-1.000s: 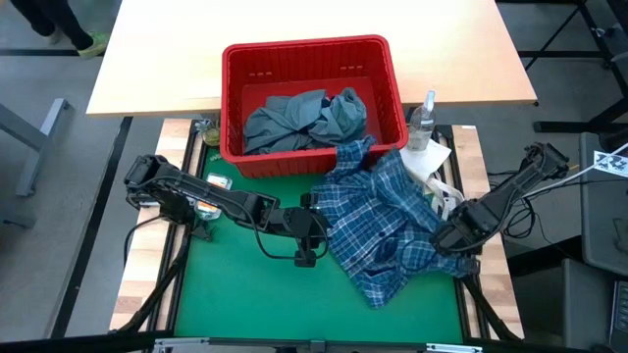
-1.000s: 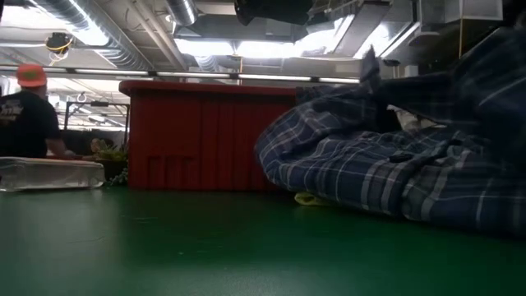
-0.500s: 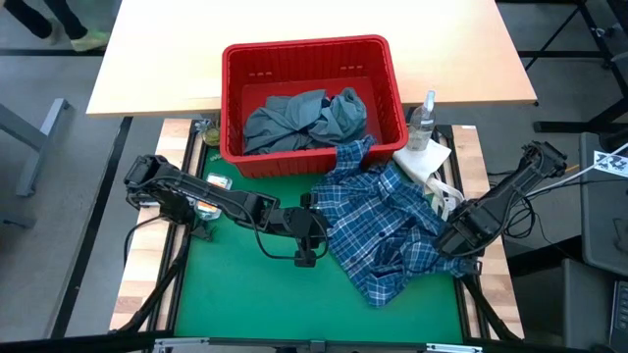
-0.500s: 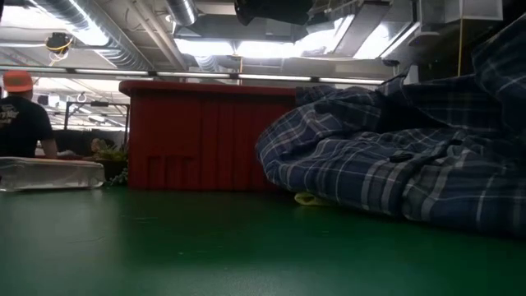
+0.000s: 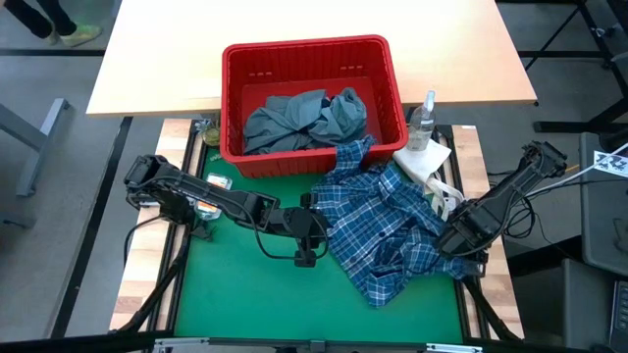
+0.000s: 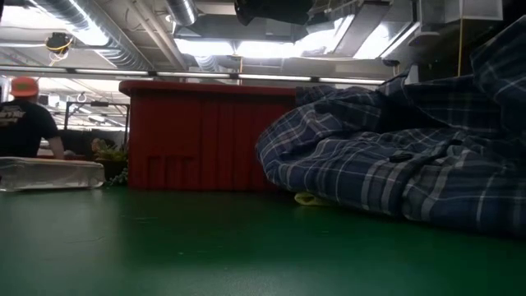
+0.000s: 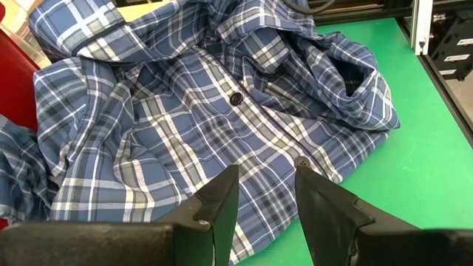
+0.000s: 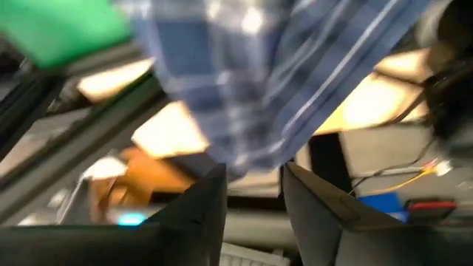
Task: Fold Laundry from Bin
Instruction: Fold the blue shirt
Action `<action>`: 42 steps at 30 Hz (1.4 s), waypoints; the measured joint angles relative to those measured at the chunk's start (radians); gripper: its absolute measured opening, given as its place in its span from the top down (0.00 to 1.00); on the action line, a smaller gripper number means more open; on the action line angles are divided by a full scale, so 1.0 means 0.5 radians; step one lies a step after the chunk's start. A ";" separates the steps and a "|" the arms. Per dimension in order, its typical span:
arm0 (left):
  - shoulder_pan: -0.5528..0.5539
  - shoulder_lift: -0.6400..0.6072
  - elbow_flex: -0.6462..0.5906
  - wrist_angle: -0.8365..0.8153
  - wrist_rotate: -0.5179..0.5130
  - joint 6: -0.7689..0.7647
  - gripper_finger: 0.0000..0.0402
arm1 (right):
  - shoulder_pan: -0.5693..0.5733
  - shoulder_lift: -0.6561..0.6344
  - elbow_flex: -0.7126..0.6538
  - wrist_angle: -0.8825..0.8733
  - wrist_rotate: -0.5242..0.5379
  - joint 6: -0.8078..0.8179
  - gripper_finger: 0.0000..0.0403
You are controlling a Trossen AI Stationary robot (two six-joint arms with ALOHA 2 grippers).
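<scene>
plaid shirt (image 5: pixel 388 230): blue-white cotton, heaped loose on the green mat (image 5: pixel 245 294), right of centre; one corner is draped up against the bin's front wall, so it reads as freshly pulled out and not yet spread.
bin (image 5: pixel 304 51): red slotted plastic, set at the mat's far edge within reach of both arms; a grey-blue garment (image 5: pixel 304 120) is left bunched inside, judged next in line.
yellow garment (image 6: pixel 311 198): only a sliver is seen in the low view, pinned under the shirt's edge; the rest is hidden.
left gripper (image 7: pixel 266 193): parked at the shirt's left edge, fingers parted with a clear gap, nothing held; it is aimed across the button placket, likely placed for a pinch on the near hem.
right gripper (image 8: pixel 253 188): at the shirt's right edge near the table's right rail; fingers are seen apart, plaid cloth hangs just beyond the tips, not clamped as far as can be told; the hem is judged released here.
paper towel (image 5: pixel 424 159): white, beside the bin's right corner, partly under the shirt; not laundry.
spray bottle (image 5: pixel 422 120): upright, just right of the bin.
step: shirt out of bin, flattening not yet done; judged early in the task.
risk: hem over the right rail could snag.
</scene>
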 joint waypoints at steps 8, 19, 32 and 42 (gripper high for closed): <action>0.000 0.000 0.000 0.000 -0.001 0.000 0.68 | 0.001 -0.091 0.087 -0.001 -0.072 -0.006 0.67; 0.000 0.000 0.000 0.001 -0.001 0.000 0.68 | 0.000 -0.155 0.661 0.005 0.995 0.063 0.67; 0.001 0.000 0.000 0.001 -0.001 0.000 0.68 | -0.002 -0.037 0.600 0.772 1.935 -0.712 0.67; 0.001 0.000 0.000 0.005 -0.001 0.000 0.68 | -0.020 0.301 0.466 0.890 1.954 -0.881 0.67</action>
